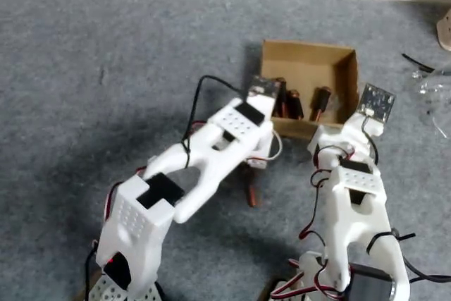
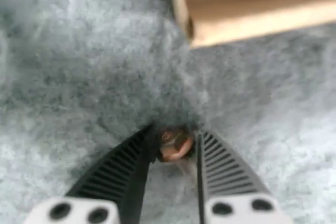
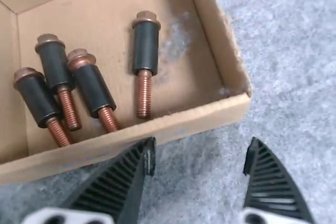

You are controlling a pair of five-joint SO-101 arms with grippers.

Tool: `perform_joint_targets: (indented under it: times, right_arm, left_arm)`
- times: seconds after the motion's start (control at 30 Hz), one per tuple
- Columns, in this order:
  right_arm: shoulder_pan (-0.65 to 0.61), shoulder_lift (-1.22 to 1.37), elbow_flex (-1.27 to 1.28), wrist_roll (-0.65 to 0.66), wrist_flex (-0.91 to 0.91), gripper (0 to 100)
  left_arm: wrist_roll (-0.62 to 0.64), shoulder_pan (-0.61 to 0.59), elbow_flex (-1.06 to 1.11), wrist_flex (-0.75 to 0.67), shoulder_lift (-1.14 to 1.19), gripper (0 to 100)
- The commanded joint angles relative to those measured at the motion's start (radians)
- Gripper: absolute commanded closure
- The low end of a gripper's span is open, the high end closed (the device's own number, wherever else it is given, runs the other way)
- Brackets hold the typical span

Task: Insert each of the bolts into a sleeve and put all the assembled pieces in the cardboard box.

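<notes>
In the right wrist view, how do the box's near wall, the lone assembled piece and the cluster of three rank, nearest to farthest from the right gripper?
1. near wall, directly before the right gripper.
2. lone assembled piece, inside, lying by itself.
3. cluster of three, inside, farther across the floor.

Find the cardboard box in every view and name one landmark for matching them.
High view: box in the upper part, right of centre.
Left wrist view: one corner and near wall, ahead of the left claw.
Right wrist view: open box, floor visible, straight ahead of the right claw.
Landmark: the box's near wall, seen in all three.
</notes>
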Motion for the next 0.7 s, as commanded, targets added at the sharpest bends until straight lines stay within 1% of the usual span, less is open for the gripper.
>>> perform_joint_targets:
  times: [0.0,0.1,0.17,0.37,0.47,0.53,0.6,0.67]
  right_arm:
    - [0.002,-0.005,-0.033,-0.008,-0.051,74.9]
    - [0.002,-0.005,-0.033,0.015,-0.051,74.9]
    - [0.001,-0.007,-0.033,0.02,-0.05,74.9]
    - [0.001,-0.007,-0.033,0.02,-0.05,74.9]
    - [0.001,-0.007,-0.033,0.02,-0.05,74.9]
    - [-0.01,-0.007,-0.035,0.025,-0.048,74.9]
    - [-0.016,-0.007,-0.033,0.026,-0.048,74.9]
    - [-0.019,-0.007,-0.033,0.026,-0.048,74.9]
  left_arm:
    - [-0.008,-0.03,-0.001,0.038,0.016,99]
    - [-0.009,-0.051,-0.012,0.043,0.002,100]
    - [-0.009,-0.079,-0.021,0.048,-0.053,100]
    - [-0.012,-0.193,-0.018,0.181,-0.367,100]
    - [-0.066,-0.271,-0.018,0.285,-0.518,100]
    - [-0.089,-0.349,-0.008,0.348,-0.595,100]
    - [-0.104,-0.433,0.036,0.37,-0.634,100]
    - [-0.126,-0.521,0.108,0.358,-0.639,100]
